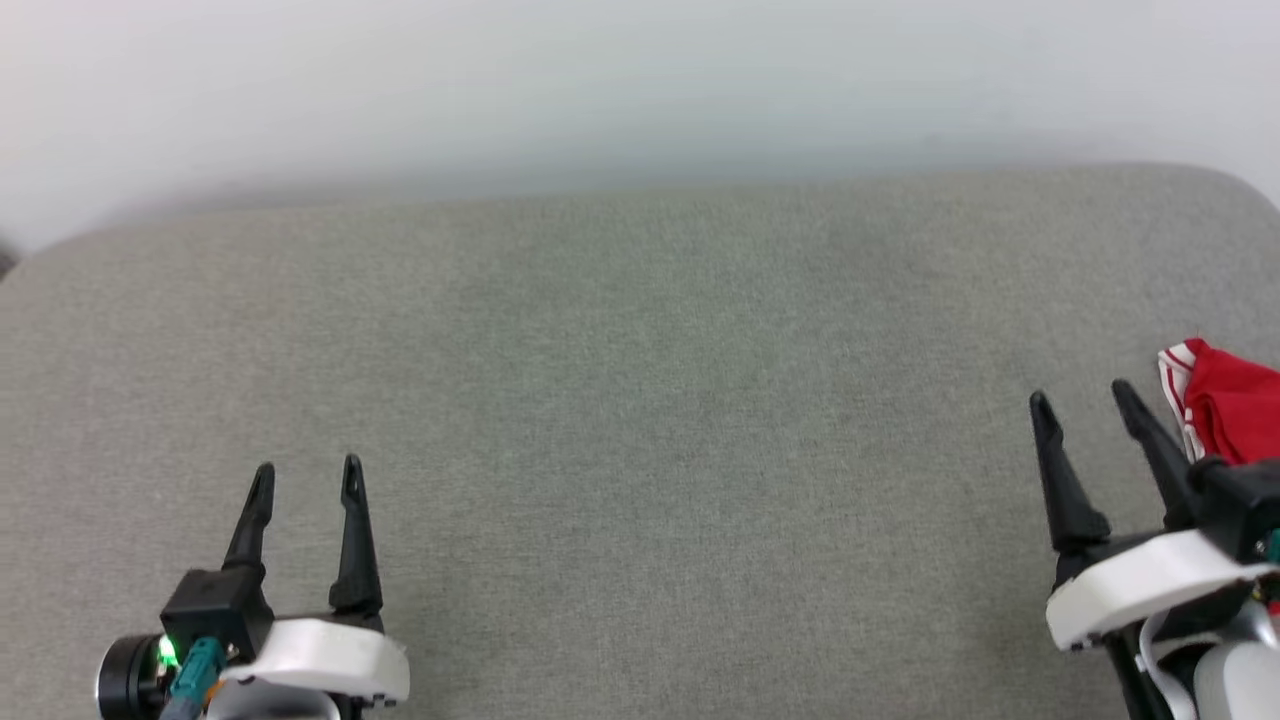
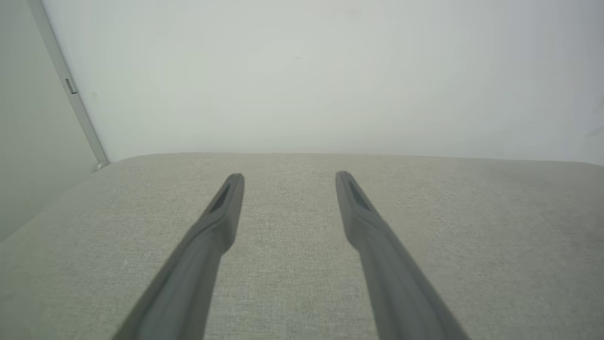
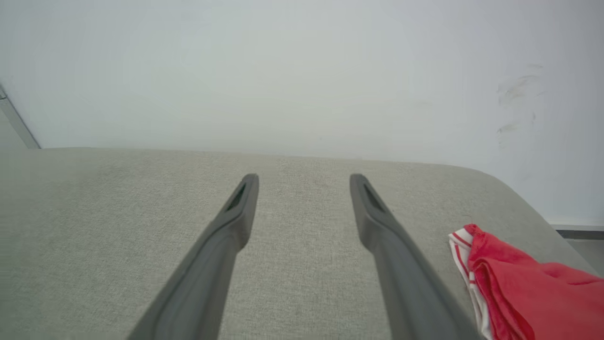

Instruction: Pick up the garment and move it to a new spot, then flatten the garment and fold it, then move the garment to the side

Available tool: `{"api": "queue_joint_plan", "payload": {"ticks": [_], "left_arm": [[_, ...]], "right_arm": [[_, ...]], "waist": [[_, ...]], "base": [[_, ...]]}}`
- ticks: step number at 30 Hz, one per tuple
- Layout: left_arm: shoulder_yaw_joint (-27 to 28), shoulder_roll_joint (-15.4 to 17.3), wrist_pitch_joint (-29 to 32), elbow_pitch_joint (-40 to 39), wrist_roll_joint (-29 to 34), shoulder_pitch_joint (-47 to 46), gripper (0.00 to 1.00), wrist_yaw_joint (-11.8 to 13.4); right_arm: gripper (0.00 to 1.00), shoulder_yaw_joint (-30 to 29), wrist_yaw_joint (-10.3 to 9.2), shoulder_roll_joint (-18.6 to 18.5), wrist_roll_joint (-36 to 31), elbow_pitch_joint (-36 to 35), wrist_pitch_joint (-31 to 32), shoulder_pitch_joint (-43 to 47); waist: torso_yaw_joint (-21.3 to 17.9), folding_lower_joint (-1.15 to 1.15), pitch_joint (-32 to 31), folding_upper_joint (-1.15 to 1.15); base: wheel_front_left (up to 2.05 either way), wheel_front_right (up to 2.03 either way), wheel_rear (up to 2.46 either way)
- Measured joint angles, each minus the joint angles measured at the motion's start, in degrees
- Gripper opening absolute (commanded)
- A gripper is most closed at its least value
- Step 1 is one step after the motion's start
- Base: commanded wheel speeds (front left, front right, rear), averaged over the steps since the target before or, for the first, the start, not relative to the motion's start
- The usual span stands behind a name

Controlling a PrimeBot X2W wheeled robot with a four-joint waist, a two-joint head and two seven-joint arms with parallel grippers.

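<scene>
Your left end effector (image 1: 307, 468) and right end effector (image 1: 1079, 392) both stand wide, holding nothing, over the grey cushion (image 1: 640, 400). The garment (image 1: 1235, 405) lies bunched just right of your right end effector, well apart from the left.

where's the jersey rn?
In the head view the jersey lies bunched at the far right edge of the cushion, just right of the open right gripper.
</scene>
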Motion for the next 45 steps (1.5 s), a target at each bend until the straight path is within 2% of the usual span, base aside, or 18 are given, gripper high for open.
{"api": "queue_joint_plan", "payload": {"ticks": [12,33,34,38,45], "left_arm": [[-0.99,0.66,0.59,-0.64,0.04,5.67,1.0,0.54],[-1.46,0.75,0.68,0.15,-1.15,5.99,1.0,0.3],[-1.51,0.71,0.69,0.23,-1.16,6.0,0.0,0.3],[-1.99,-0.41,0.99,1.85,-1.75,6.82,0.0,0.04],[-0.53,-1.24,2.66,2.68,-8.68,6.61,0.0,-1.49]], "right_arm": [[1.0,0.36,-0.01,2.9,-1.18,-7.05,2.7,9.49],[1.0,0.9,-0.01,3.08,-0.76,-7.25,3.09,9.5],[0.0,0.98,-0.01,3.1,-0.7,-7.14,3.1,9.52],[0.0,1.13,-0.01,3.31,-0.14,-5.21,3.19,10.34],[0.0,0.76,-0.01,3.5,7.86,-3.7,3.76,10.22]], "waist": [[-0.22,0.0,-6.02,0.0],[-0.05,0.01,-6.34,0.0],[-0.01,0.01,-6.31,0.0],[0.03,0.02,-6.3,0.0],[0.16,0.01,-6.25,0.0]], "base": [[0.0,0.0,0.0],[0.0,0.0,0.0],[0.0,0.0,0.0],[0.0,0.0,0.0],[0.0,0.0,0.0]]}}
